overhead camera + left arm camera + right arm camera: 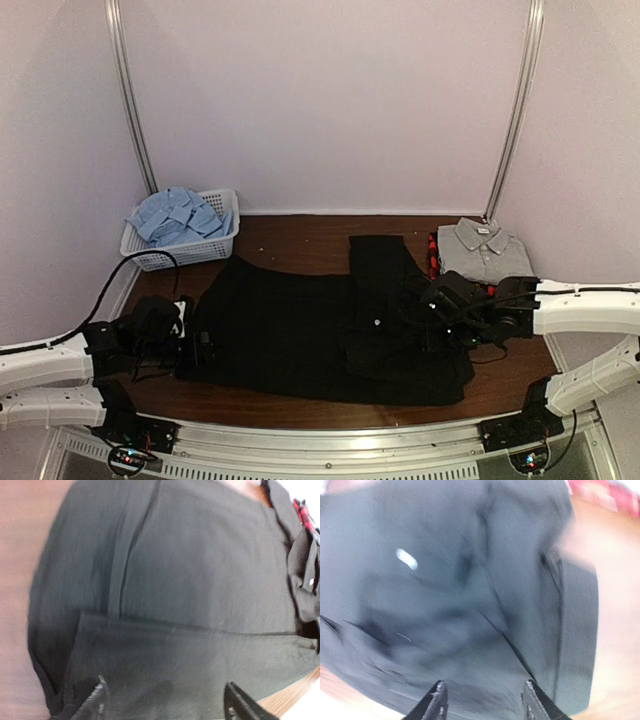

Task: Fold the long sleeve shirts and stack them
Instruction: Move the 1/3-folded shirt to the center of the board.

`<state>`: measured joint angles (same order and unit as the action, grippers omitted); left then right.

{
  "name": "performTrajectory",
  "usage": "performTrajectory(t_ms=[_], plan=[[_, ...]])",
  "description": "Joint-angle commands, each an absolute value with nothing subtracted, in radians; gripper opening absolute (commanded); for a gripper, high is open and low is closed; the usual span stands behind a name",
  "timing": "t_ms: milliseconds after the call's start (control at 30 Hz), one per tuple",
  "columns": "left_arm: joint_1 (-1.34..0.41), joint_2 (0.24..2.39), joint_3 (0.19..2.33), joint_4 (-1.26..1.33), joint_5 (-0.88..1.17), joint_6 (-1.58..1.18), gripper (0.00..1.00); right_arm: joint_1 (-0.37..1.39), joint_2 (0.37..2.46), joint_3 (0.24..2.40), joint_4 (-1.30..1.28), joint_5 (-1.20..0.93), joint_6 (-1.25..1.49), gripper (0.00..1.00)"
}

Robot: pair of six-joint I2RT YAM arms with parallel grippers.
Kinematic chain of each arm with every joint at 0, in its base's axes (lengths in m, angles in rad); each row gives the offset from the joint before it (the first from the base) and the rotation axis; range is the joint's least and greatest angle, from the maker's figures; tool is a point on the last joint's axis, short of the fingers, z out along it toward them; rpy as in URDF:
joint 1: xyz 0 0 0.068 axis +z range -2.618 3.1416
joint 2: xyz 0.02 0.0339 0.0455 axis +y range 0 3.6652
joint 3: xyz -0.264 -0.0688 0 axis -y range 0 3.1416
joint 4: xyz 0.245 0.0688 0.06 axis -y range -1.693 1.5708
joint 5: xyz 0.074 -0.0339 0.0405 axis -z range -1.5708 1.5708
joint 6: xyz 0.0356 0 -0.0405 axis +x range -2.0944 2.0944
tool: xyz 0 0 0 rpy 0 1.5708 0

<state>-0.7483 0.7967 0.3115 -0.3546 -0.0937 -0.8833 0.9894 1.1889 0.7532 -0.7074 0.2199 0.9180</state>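
Black collared cloth shirt (300, 330) lies spread across the middle of the dark brown wooden counter (300, 240) in the top view. From it, a white plastic mesh basket (185, 255) sits at 10 o'clock holding a crumpled light blue shirt (175, 215). At 2 o'clock a folded grey collared shirt (485, 250) rests on a red-and-black plaid shirt (433, 255). The left end effector (195, 345) is at the black shirt's 9 o'clock edge and the right end effector (435, 315) over its 3 o'clock side.

Left wrist view: the left end effector (167, 705) stands wide above the black shirt (200, 580), gripping nothing; plaid (307, 517) shows at 2 o'clock.

Right wrist view, blurred: the right end effector (485, 702) is moderately parted over the black shirt (445, 605), with no cloth seen pinched.
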Motion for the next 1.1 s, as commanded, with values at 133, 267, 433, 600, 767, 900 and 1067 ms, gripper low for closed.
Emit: performTrajectory(t_ms=[133,267,433,600,767,900,1067], plan=[[-0.753,0.929,0.506,-0.244,-0.170,-0.709,0.89,0.793,1.366,0.886,-0.407,0.173,0.634,0.62],[-0.753,0.986,0.572,-0.172,-0.144,-0.666,0.89,0.695,1.493,0.896,-0.259,0.055,0.606,0.63],[-0.752,1.033,0.601,-0.135,-0.143,-0.648,0.90,0.662,1.606,0.903,-0.168,-0.034,0.614,0.62],[-0.753,1.079,0.608,-0.118,-0.134,-0.645,0.90,0.652,1.661,0.883,-0.106,-0.089,0.625,0.58],[-0.753,1.106,0.599,-0.094,-0.118,-0.649,0.90,0.647,1.703,0.885,-0.071,-0.112,0.612,0.57],[-0.753,1.121,0.598,-0.088,-0.111,-0.653,0.90,0.642,1.727,0.894,-0.066,-0.124,0.602,0.55],[-0.753,1.130,0.599,-0.078,-0.108,-0.651,0.90,0.643,1.733,0.892,-0.064,-0.136,0.591,0.35]])
